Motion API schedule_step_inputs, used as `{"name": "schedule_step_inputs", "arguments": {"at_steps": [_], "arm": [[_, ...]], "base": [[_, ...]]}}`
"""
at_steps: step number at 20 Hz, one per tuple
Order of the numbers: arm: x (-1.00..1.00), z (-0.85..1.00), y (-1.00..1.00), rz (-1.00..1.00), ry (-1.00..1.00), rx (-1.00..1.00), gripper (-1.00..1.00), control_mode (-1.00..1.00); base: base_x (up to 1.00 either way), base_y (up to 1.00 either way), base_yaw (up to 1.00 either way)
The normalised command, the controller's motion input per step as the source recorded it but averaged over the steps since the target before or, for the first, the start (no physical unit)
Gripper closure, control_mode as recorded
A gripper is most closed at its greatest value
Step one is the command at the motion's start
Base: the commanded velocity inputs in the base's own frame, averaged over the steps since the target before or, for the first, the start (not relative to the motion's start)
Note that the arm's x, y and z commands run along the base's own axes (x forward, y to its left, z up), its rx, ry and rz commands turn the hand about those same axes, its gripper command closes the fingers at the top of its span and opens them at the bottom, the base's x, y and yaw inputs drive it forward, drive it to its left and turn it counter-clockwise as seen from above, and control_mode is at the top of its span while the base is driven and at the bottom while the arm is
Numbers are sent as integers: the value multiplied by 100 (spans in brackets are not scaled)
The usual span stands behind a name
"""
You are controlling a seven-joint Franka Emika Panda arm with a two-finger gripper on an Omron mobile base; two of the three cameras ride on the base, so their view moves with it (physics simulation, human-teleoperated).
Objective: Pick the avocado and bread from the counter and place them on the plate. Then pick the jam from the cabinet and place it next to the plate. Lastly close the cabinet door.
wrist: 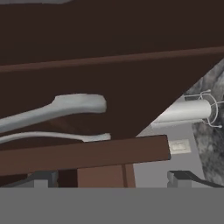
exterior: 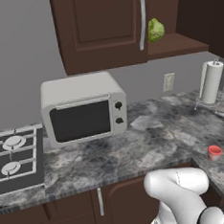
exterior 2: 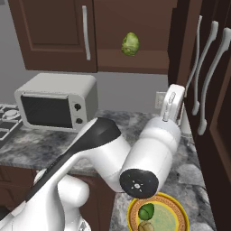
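Now we see avocado point(exterior 2: 146, 211) and bread point(exterior 2: 145, 226) on the plate point(exterior 2: 177, 208), jam point(exterior: 214, 152) beside it; gripper point(wrist: 113, 177) jaws apart (empty) facing the cabinet door point(wrist: 87, 52), probably to close it.

My left base camera sits behind my arm and looks forward and down over the tabletop point(exterior: 136, 145) toward the microwave point(exterior: 84, 108) and the cabinet point(exterior: 102, 28) above. My right base camera faces the same microwave and cabinet from the other side, with my arm close in front. The camera on my hand is rolled sideways, very near a dark cabinet door point(wrist: 109, 65).
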Motion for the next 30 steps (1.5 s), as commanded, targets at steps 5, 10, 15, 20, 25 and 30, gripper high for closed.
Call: {"name": "schedule_step_inputs", "arguments": {"at_steps": [5, 10, 15, 20, 25, 30], "arm": [[2, -1, -15, 0, 0, 0, -100, -100], [12, -3, -10, 0, 0, 0, -100, -100], [16, -4, -10, 0, 0, 0, -100, -100], [15, -1, -12, 0, 0, 0, -100, -100], [17, -1, -7, 0, 0, 0, -100, -100], [27, -6, -1, 0, 1, 0, -100, -100]], "base": [[0, 0, 0], [0, 0, 0], [0, 0, 0], [0, 0, 0], [0, 0, 0], [0, 0, 0]]}}
